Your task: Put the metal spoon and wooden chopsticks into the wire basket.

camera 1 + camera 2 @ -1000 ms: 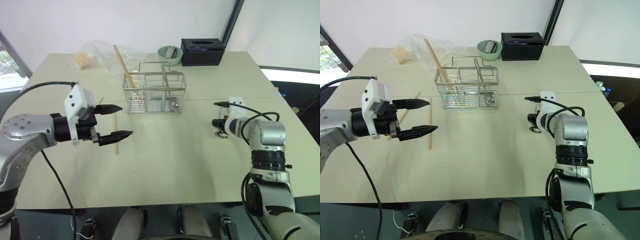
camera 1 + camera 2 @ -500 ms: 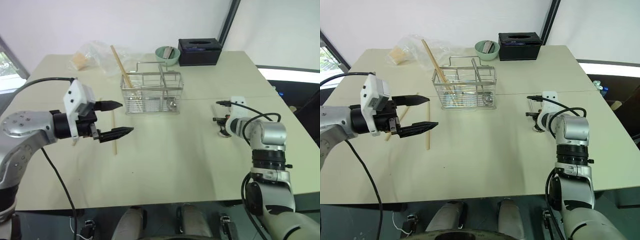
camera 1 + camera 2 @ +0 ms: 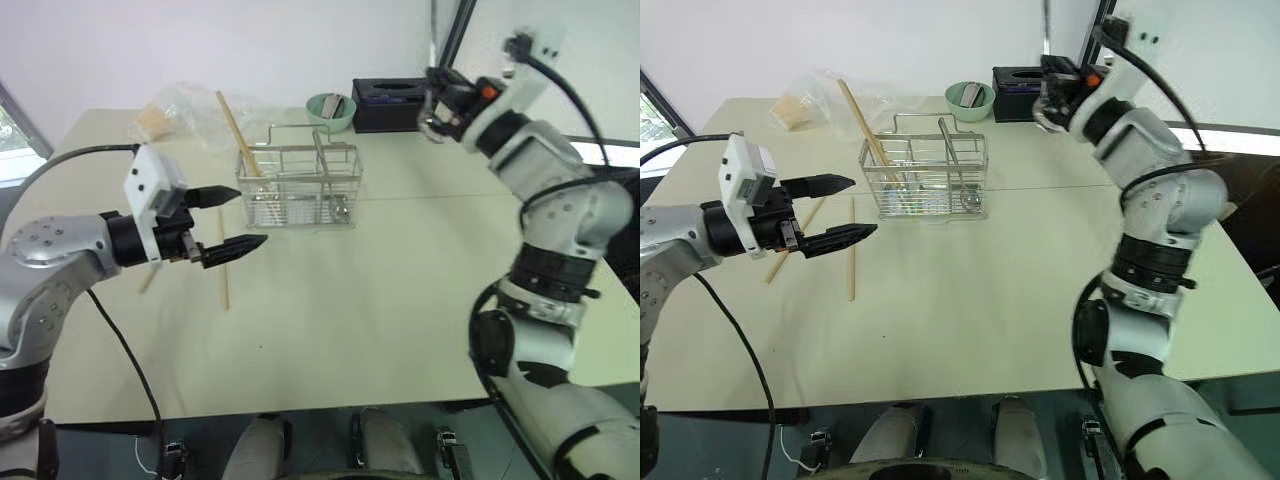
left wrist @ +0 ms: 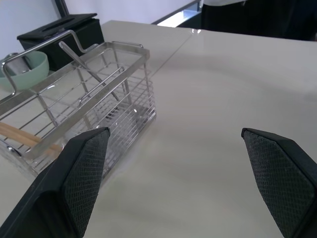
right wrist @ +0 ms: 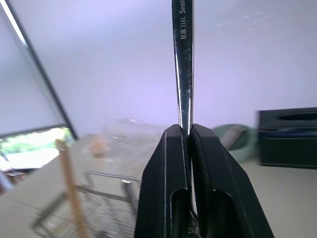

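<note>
Right tool (image 5: pixel 185 130) clamps the metal spoon (image 5: pixel 183 59) above the table.

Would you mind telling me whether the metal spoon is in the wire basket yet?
Not yet. The right hand is shut on the metal spoon, raised above the table to the right of the wire basket.

Counting three wooden chopsticks (image 3: pixel 851 262): one leaning in the wire basket (image 3: pixel 925 177), two lying on the table just left of the basket. Counting one wire basket, two metal spoons (image 5: pixel 183 59), one green bowl (image 3: pixel 969 100) behind the basket, one black box (image 3: pixel 1018 79), one plastic bag (image 3: pixel 820 98).
</note>
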